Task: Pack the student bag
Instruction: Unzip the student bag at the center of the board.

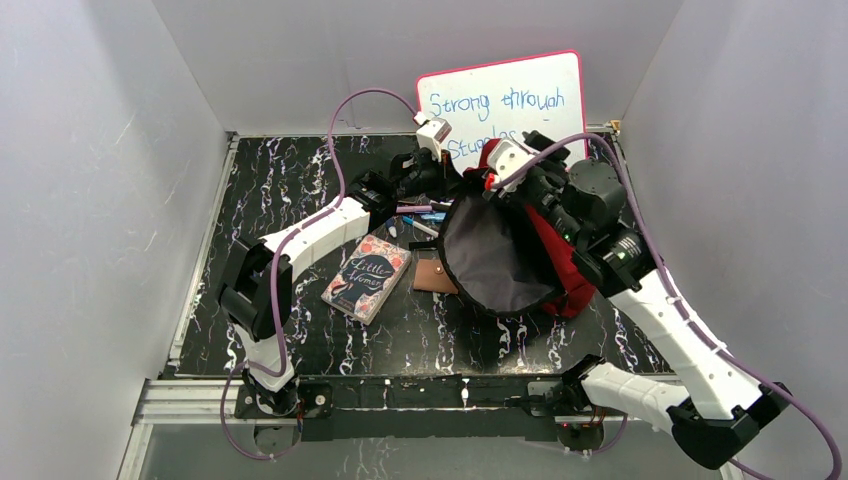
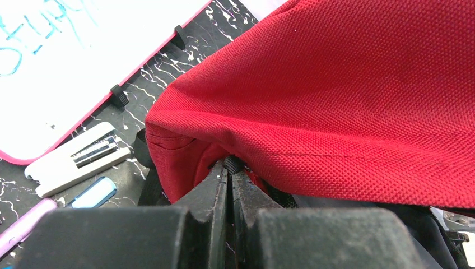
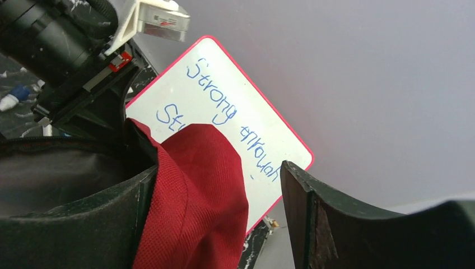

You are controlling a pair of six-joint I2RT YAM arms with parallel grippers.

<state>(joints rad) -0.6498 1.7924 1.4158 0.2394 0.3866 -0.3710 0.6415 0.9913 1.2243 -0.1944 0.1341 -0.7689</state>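
The student bag point(image 1: 545, 260) is a red backpack lying right of centre, its mouth held open to show the grey lining point(image 1: 490, 255). My left gripper point(image 1: 440, 185) is at the bag's far left rim. In the left wrist view the gripper point(image 2: 232, 166) is shut on a small black ribbed tab at the edge of the red fabric point(image 2: 347, 101). My right gripper point(image 1: 503, 165) is at the bag's top. In the right wrist view the gripper point(image 3: 218, 168) is open, with a fold of red fabric point(image 3: 196, 202) between its fingers, lying against the left finger.
A "Little Women" book point(image 1: 367, 277) and a tan wallet point(image 1: 435, 275) lie left of the bag. Pens point(image 1: 425, 215) lie by the left gripper. A pink-framed whiteboard point(image 1: 500, 100) leans on the back wall. A white stapler point(image 2: 78, 157) lies below it.
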